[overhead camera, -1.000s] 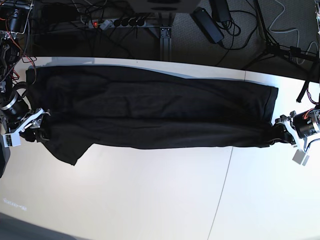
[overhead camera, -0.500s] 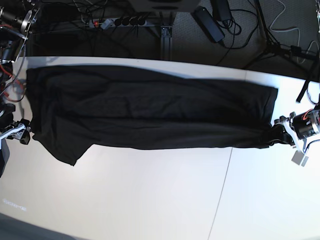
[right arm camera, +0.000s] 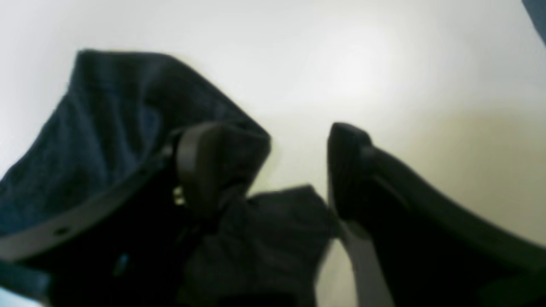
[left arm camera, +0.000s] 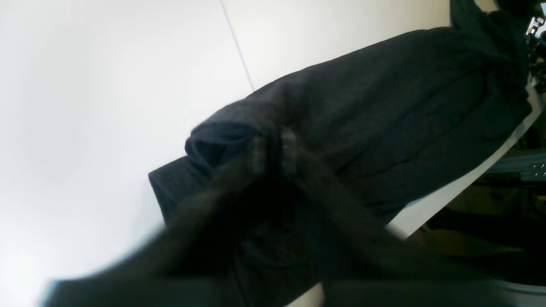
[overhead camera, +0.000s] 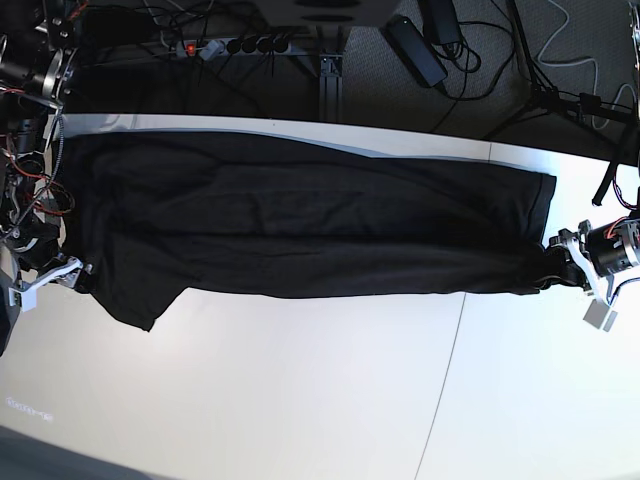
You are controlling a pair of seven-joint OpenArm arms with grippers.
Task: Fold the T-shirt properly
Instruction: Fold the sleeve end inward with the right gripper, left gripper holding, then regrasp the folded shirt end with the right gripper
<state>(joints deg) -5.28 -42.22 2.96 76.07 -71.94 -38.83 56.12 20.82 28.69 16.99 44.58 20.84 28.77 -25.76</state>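
Shirt stretched long across white surface

Fingers of the left gripper (overhead camera: 562, 266) at 3 o'clock are clamped on a bunched corner of the large black cotton T-shirt (overhead camera: 300, 225). At 9 o'clock, the right gripper (right arm camera: 294, 170) has its fingers (right arm camera: 200, 166) apart, cloth lying between them. Farther back, the shirt spans the white surface (overhead camera: 300, 390) toward 12 o'clock.

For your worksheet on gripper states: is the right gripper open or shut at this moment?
Open. In the right wrist view the right gripper shows its two fingers spread apart with bare table between them; the T-shirt lies beside and below them, not clamped.
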